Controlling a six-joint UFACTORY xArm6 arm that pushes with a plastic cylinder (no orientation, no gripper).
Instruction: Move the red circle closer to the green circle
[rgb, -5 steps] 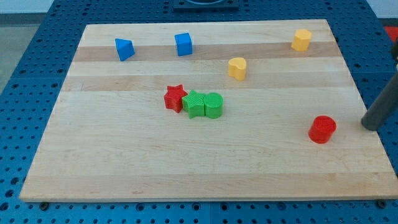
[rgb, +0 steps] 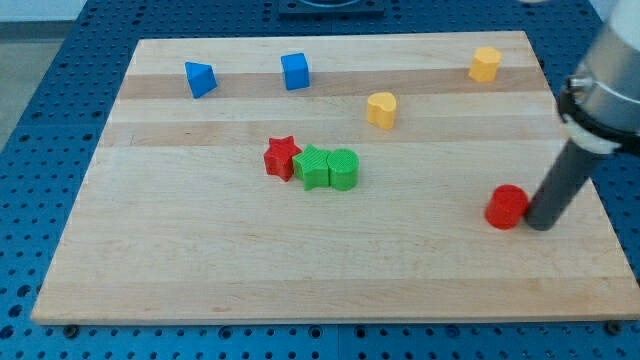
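Pale wood makes up our board (rgb: 200, 260), which sits on a blue perforated table (rgb: 40, 110), and we read it from the view's left. Toward the top left lies a blue block (rgb: 200, 79) of wedge-like shape, and to its right, along the same band, a blue cube (rgb: 295, 71). Lower down, near the middle of the board, three blocks sit in a tight row: a red star (rgb: 282, 157) at the left, a green star (rgb: 313, 167) touching it, and the green circle (rgb: 343, 169) pressed against the green star's right side. Up and to the right of that row we see a yellow heart-shaped block (rgb: 381, 109), standing apart from the others. Farther right, near the top edge, is a yellow block (rgb: 485, 64) whose exact shape we cannot make out. The red circle (rgb: 507, 207) lies toward the view's lower right, well apart from the green circle, with open board between them. We carry no hand or fingers, only a straight dark rod, so there is nothing to open, close or grip. My tip (rgb: 541, 224) rests on the board just beside the red circle, at its right side and seemingly touching it, while the rod slants up toward the view's top right.
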